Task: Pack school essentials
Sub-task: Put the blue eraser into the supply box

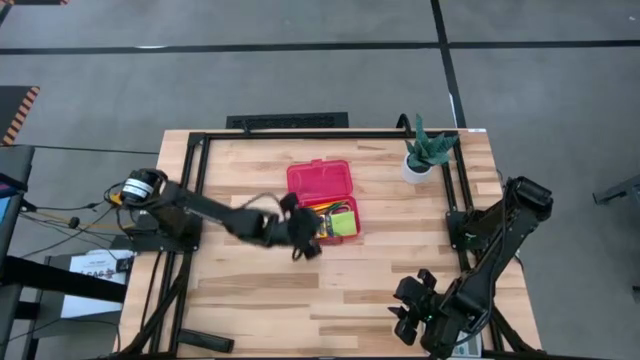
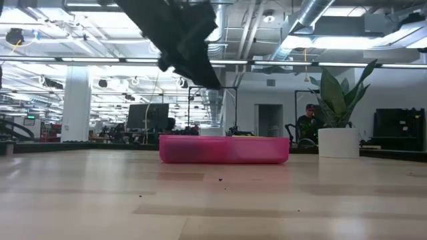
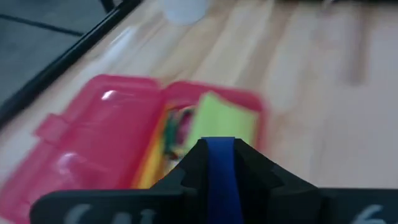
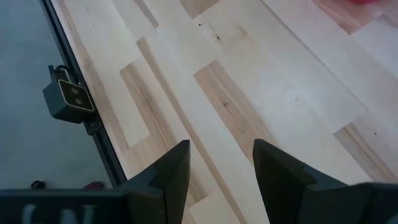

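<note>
left tool [image 3: 219, 163] pinched shut on a small blue eraser [image 3: 221, 180], just near of the open pink plastic pencil case [image 1: 322, 183] mid-table | right tool [image 4: 217, 163] spread open, empty, near-right | risk: released too early, eraser likely bounces off the lime sticky-note pad [image 3: 225, 121] onto the table [image 1: 250, 285]
</note>
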Controlling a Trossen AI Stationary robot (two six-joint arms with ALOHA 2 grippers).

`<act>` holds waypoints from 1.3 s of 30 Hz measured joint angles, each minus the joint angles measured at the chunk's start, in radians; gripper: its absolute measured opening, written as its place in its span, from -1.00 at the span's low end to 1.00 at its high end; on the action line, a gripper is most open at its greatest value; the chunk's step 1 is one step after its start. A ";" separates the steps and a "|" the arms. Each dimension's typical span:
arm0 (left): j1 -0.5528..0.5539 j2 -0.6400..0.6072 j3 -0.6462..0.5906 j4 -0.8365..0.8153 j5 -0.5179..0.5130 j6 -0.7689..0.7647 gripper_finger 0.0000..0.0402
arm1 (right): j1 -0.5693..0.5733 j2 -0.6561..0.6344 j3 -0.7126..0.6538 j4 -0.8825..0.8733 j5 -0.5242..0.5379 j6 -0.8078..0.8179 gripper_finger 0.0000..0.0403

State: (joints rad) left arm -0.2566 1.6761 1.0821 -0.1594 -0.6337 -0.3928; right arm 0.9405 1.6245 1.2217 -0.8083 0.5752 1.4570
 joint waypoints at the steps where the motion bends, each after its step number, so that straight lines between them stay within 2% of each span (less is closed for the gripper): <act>1: 0.032 -0.005 -0.001 -0.023 0.022 0.031 -0.78 | 0.000 0.000 0.000 0.000 0.000 0.000 -0.10; 7: 0.168 -0.006 -0.038 0.008 0.192 0.199 -0.81 | 0.008 0.000 0.000 -0.009 0.000 0.000 -0.10; 13: 0.259 -0.005 -0.137 0.110 0.287 0.224 -0.75 | 0.008 0.000 0.000 -0.033 -0.001 0.000 -0.10; 20: 0.293 -0.005 -0.189 0.188 0.417 0.243 -0.79 | 0.008 0.000 0.000 -0.053 -0.001 0.000 -0.10; 30: 0.303 0.083 -0.190 0.256 0.385 0.269 -0.75 | 0.008 0.000 0.000 -0.056 -0.001 0.008 -0.10; 39: 0.322 0.112 -0.190 0.285 0.436 0.290 -0.74 | 0.016 0.000 0.000 -0.058 -0.001 0.011 -0.10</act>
State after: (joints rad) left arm 0.0658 1.7877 0.8925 0.1260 -0.1975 -0.1030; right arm 0.9562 1.6241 1.2217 -0.8661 0.5739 1.4683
